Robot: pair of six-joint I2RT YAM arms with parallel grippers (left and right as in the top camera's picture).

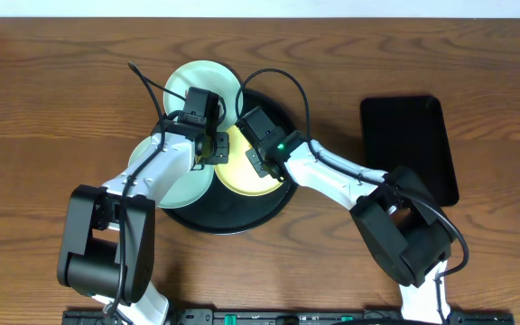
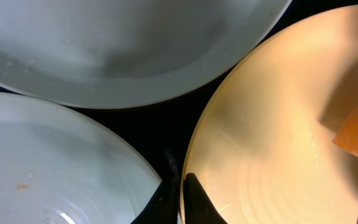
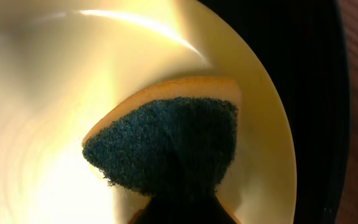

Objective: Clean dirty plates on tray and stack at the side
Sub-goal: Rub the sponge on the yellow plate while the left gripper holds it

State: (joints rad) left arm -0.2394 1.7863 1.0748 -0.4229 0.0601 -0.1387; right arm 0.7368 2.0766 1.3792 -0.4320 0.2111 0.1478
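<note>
A pale yellow plate lies in the middle of the round black tray. My left gripper is shut on its left rim; in the left wrist view the fingers pinch the edge of the yellow plate. My right gripper is shut on a sponge, its dark green scouring side facing up, pressed on the yellow plate. One mint-green plate lies at the tray's far edge. Another lies at the left, with a small reddish speck.
A smaller black rectangular tray lies on the wooden table to the right. The three plates crowd together with only narrow gaps of black tray between them. The tray's right rim shows beside the yellow plate.
</note>
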